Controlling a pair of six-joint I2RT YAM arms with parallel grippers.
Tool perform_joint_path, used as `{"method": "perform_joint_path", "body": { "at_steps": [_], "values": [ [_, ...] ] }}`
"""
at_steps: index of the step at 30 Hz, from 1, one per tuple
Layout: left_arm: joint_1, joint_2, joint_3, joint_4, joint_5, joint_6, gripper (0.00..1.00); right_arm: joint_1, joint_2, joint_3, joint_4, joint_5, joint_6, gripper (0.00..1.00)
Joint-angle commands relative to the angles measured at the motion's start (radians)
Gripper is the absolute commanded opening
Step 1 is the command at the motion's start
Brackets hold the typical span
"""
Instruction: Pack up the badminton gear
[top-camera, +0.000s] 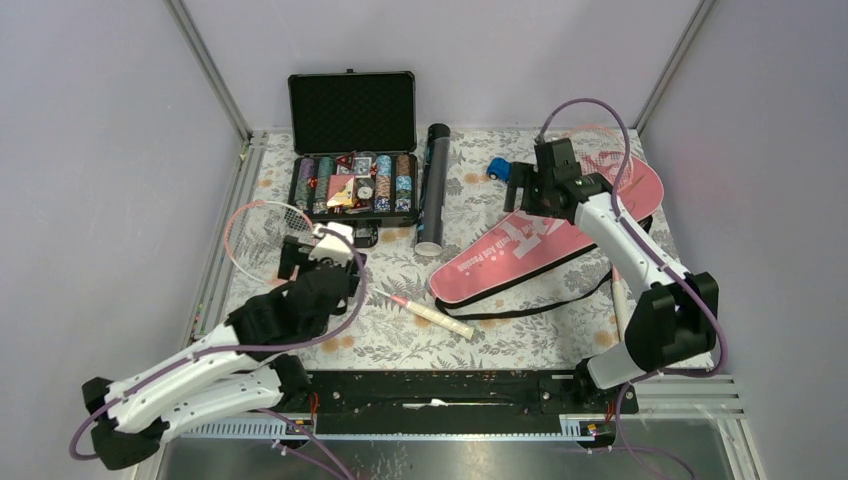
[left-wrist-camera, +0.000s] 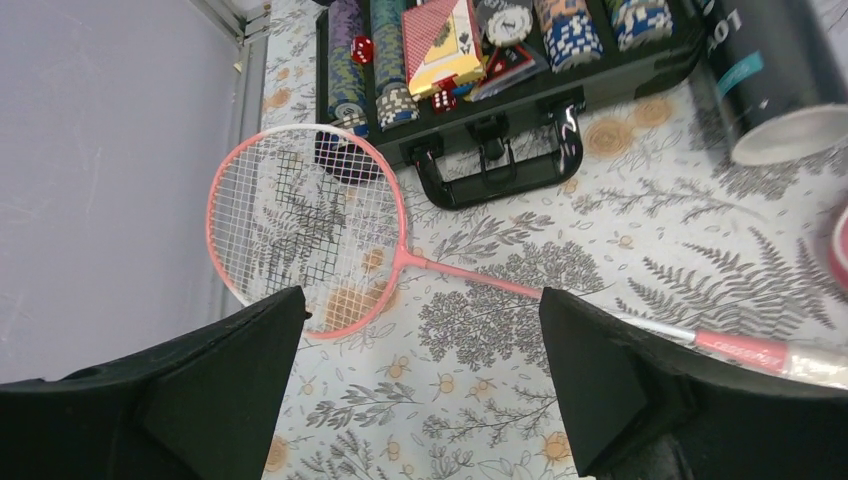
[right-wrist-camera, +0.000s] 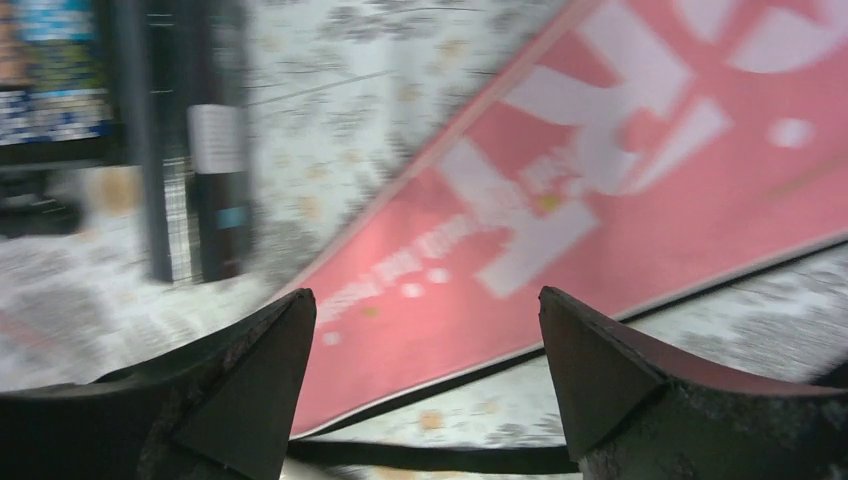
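Note:
A pink-framed racket lies on the flowered cloth, head (top-camera: 262, 235) at the left and white handle (top-camera: 438, 316) toward the middle. My left gripper (top-camera: 320, 262) hovers open over its thin shaft (left-wrist-camera: 470, 275), just past the head (left-wrist-camera: 300, 225), and touches nothing. The pink racket cover (top-camera: 550, 232) lies at the right, its black strap (top-camera: 540, 302) looped in front. My right gripper (top-camera: 528, 195) hangs open above the cover (right-wrist-camera: 600, 200) with nothing between its fingers. The black tube (top-camera: 434, 190) lies between the case and the cover. A second white handle (top-camera: 621, 298) shows beside the right arm.
An open black case of poker chips (top-camera: 352, 150) stands at the back left, its handle (left-wrist-camera: 490, 170) close to the racket head. A small blue toy car (top-camera: 497, 168) sits behind the cover. Metal rails (top-camera: 228, 230) edge the table on the left.

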Motion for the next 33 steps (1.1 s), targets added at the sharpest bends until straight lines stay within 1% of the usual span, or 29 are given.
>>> {"method": "perform_joint_path", "body": {
  "at_steps": [1, 3, 6, 11, 17, 20, 22, 24, 25, 27, 29, 33],
  "values": [
    [-0.002, -0.102, -0.005, 0.004, 0.019, -0.053, 0.99, -0.038, -0.089, -0.088, 0.054, 0.361, -0.163, 0.89],
    [-0.002, -0.131, -0.01, 0.007, 0.02, -0.056, 0.99, -0.063, -0.111, -0.119, 0.075, 0.45, -0.207, 0.89],
    [-0.002, -0.162, -0.024, 0.035, 0.025, -0.035, 0.99, -0.109, -0.134, -0.178, 0.149, 0.494, -0.247, 0.9],
    [-0.002, -0.143, -0.007, 0.024, 0.036, -0.029, 0.99, -0.213, -0.086, -0.173, 0.161, 0.517, -0.281, 0.89],
    [-0.002, -0.134, 0.008, 0.001, 0.064, -0.042, 0.98, -0.354, 0.052, -0.128, 0.153, 0.431, -0.289, 0.86],
    [-0.002, -0.135, 0.014, 0.002, 0.106, -0.047, 0.98, -0.375, 0.152, -0.078, 0.122, 0.423, -0.308, 0.85],
    [-0.003, -0.136, 0.012, 0.008, 0.128, -0.042, 0.98, -0.393, 0.199, -0.072, 0.125, 0.43, -0.329, 0.84],
    [-0.002, -0.137, 0.013, 0.012, 0.137, -0.033, 0.98, -0.421, 0.221, -0.073, 0.136, 0.406, -0.343, 0.81],
    [-0.002, -0.136, 0.013, 0.014, 0.138, -0.031, 0.98, -0.435, 0.23, -0.071, 0.143, 0.387, -0.354, 0.78],
    [-0.002, -0.135, 0.011, 0.018, 0.139, -0.029, 0.98, -0.458, 0.254, -0.066, 0.15, 0.372, -0.402, 0.74],
    [-0.002, -0.132, 0.013, 0.019, 0.144, -0.027, 0.98, -0.481, 0.28, -0.058, 0.15, 0.368, -0.418, 0.73],
    [-0.002, -0.113, 0.016, 0.028, 0.152, -0.013, 0.98, -0.5, 0.336, 0.008, 0.082, 0.312, -0.448, 0.73]
  ]
}}
